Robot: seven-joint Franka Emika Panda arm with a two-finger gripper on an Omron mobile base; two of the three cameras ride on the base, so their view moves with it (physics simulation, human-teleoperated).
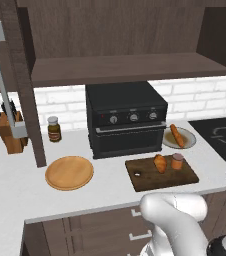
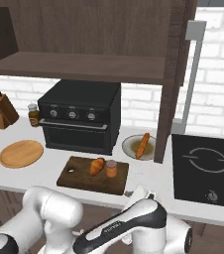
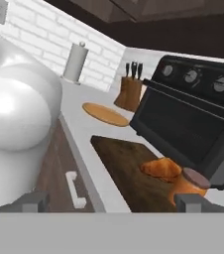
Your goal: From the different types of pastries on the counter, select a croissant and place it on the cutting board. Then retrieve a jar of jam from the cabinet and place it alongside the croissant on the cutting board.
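Currently, both items sit on the cutting board (image 1: 161,173): the croissant (image 1: 160,163) at centre, the jar of jam (image 1: 177,161) just beside it to the right in the left base view, upright, near but apparently not touching.

Status: both placements appear done; judged from this, nothing of the task is left but clearing the arm away.

Gripper (image 3: 115,202): wide, holding nothing, its tips at the bottom of the hand view, with the jar (image 3: 190,185) low at right and close to one tip.

Edges:
- The board lies at lower centre-right of the left base view, near the front edge of the desk (image 1: 15,180), its far edge just before the black oven (image 1: 126,119).
- The jar stands toward the board's far right part, with bare board around it.

Open room:
- Bare desk to the left of the board, up to the round wooden plate (image 1: 69,172).
- At right, a pale dish with a long loaf (image 1: 177,135), then the cooktop (image 1: 224,135).
- Further left, a dark jar (image 1: 54,129) and a knife block (image 1: 9,128).
- The cabinet (image 1: 130,67) shelf runs across the upper frame, well above the board.
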